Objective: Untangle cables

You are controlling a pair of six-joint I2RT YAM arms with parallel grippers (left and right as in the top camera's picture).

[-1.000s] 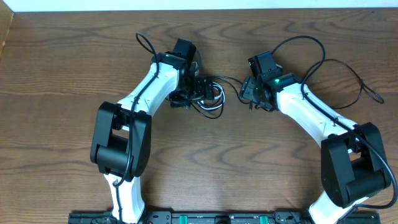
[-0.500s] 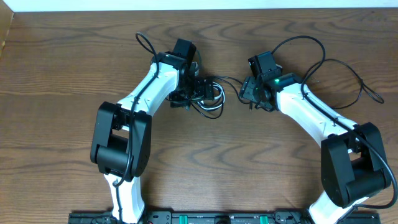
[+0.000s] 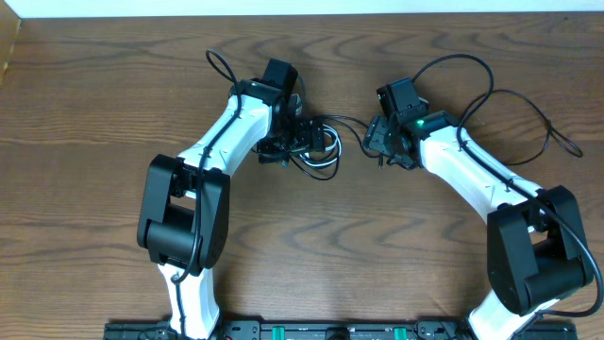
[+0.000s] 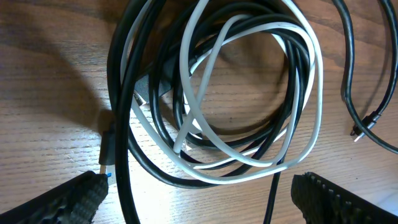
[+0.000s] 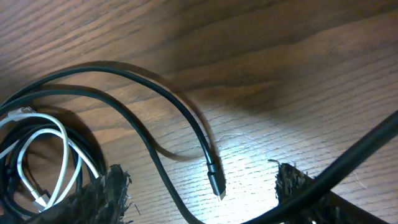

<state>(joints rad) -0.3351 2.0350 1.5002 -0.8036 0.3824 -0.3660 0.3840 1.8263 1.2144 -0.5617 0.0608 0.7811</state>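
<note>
On the woodgrain desk, nothing has moved: the cables, smooth black and white loops, lie coiled before the left hand, spread wide, empty; right hand likewise, beside them.

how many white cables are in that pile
1: the white cable loops through the black cables in the tangle under the left wrist camera; another could be hidden beneath.

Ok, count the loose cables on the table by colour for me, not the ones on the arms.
White cable: 1
Black cables: at least 2; the overlaps may hide more
Total: at least 3
</note>
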